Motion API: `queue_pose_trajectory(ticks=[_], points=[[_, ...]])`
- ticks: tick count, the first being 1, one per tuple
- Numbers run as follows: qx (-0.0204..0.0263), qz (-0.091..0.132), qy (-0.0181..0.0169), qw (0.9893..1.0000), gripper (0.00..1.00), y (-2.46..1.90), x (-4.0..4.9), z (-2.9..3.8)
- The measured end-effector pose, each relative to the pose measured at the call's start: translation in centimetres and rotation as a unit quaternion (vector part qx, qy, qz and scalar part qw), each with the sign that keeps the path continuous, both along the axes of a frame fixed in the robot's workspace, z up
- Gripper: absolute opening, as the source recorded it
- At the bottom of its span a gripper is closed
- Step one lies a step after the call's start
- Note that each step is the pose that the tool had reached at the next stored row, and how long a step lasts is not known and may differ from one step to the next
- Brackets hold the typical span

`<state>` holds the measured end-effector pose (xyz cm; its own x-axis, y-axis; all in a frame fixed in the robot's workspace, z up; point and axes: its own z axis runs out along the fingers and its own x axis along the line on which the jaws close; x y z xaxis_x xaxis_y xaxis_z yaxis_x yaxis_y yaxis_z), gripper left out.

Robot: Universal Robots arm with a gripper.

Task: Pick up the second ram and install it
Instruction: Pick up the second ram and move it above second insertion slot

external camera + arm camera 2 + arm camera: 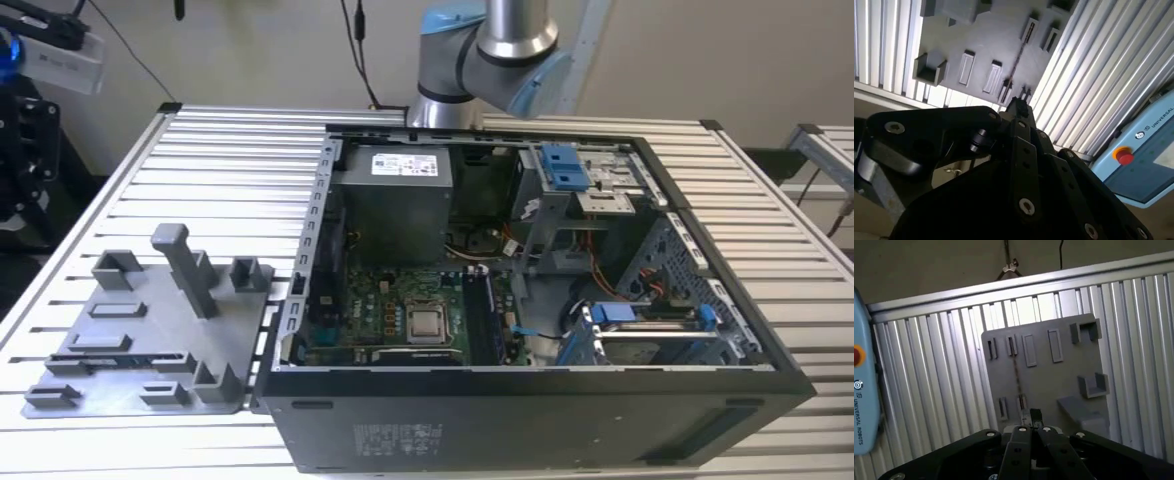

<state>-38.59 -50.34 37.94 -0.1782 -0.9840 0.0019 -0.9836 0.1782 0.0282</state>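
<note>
The second ram (1016, 376), a thin, dark circuit-board stick, stands on its edge in the flat grey plastic fixture plate (1054, 385). In both wrist views it shows as a fine dark line running between two pairs of small slotted holders on that plate. In the exterior view a dark strip with a bluish tint lies between the holders near the plate's front edge. Nothing grips the stick.

The black linkage gripper (1030, 416) hangs over the plate, apart from it, with its tips in line with one end of the stick. Its fingers (1016, 106) are drawn close together with nothing between them.

Grey posts and U-shaped blocks (1093, 385) rise from other parts of the plate, away from the stick.

The plate rests on a silver, ribbed aluminium table (200, 150). Just beside the plate, to the exterior view's right, stands the open black computer case (534, 410). Inside it, the green motherboard (400, 310) and a grey power supply box (394, 200) are exposed. Behind the case, the silver and pale blue robot arm (494, 50) rises from the far side of the table.

Off the table's edge, beyond the plate, a blue-grey control pendant (1149, 150) with a red button (1124, 156) appears in both wrist views.
</note>
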Motion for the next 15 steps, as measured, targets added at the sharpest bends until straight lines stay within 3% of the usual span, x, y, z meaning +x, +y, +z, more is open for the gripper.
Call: queue_pose_trajectory(ticks=[4, 15], points=[[-0.0004, 0.005, -0.0006, 1.0000, 0.11, 0.28, 0.00, -0.09], [0.0000, 0.006, -0.0006, 1.0000, 0.11, 0.29, 0.00, -0.10]])
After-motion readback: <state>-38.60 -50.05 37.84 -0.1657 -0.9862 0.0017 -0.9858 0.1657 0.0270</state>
